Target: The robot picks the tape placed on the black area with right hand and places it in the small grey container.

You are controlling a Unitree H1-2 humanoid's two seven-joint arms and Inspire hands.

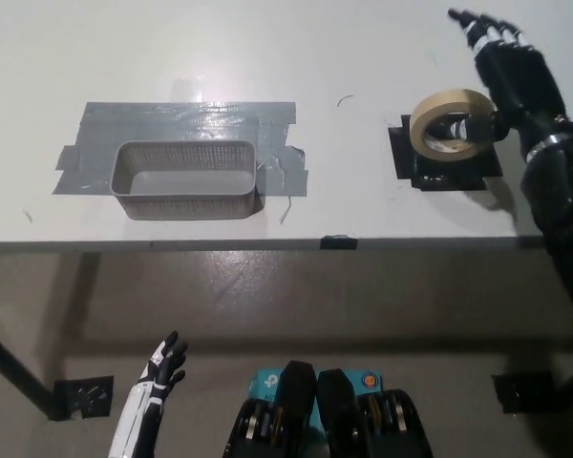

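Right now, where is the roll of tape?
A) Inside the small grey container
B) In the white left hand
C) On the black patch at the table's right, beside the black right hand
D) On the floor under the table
C: the tape stands on the black patch with the right hand open just beside it, while the grey container holds nothing and the left hand rests low, below the table edge.

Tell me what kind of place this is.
Likely a robot test bench or lab: a plain white table with a grey container standing on grey tape, and a tape roll on a black marked patch.
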